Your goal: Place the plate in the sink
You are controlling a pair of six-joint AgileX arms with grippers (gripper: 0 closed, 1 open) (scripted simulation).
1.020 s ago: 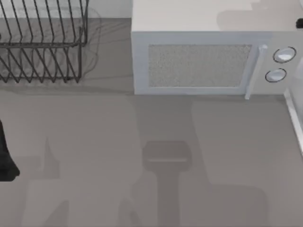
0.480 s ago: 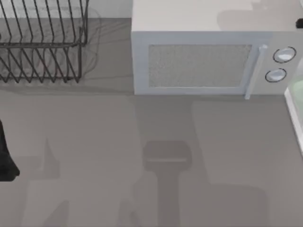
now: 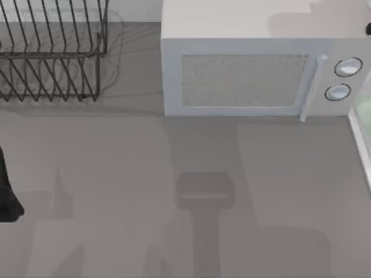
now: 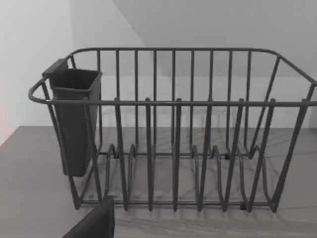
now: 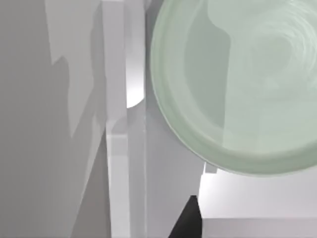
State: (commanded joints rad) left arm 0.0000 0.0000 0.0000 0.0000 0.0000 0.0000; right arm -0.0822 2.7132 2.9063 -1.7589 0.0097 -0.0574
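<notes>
From above, the plate (image 3: 364,110) is a pale mint-green sliver at the far right edge of the table, just right of the slanted white strip that is the sink (image 3: 360,146) rim, so it seems to lie over or inside the basin, though so little of it is visible there that I cannot tell which. The right wrist view gives what the top view lacks: the plate (image 5: 237,84) broad and round with its shallow raised rim, beside the sink's (image 5: 115,148) thick white rim. A dark wedge (image 5: 188,220) under the plate in that view may be part of the right gripper; whether its fingers are closed or released cannot be told.

The microwave (image 3: 249,75), grey-white with two round knobs (image 3: 343,78), stands at the far side, right of centre, just left of the sink. A black wire dish rack (image 3: 52,52) sits at the far left. The left wrist view faces this dish rack (image 4: 173,134) and shows its dark utensil cup (image 4: 74,119) hung on one end. The left arm (image 3: 7,191) rests at the table's left edge; its finger state cannot be told.
</notes>
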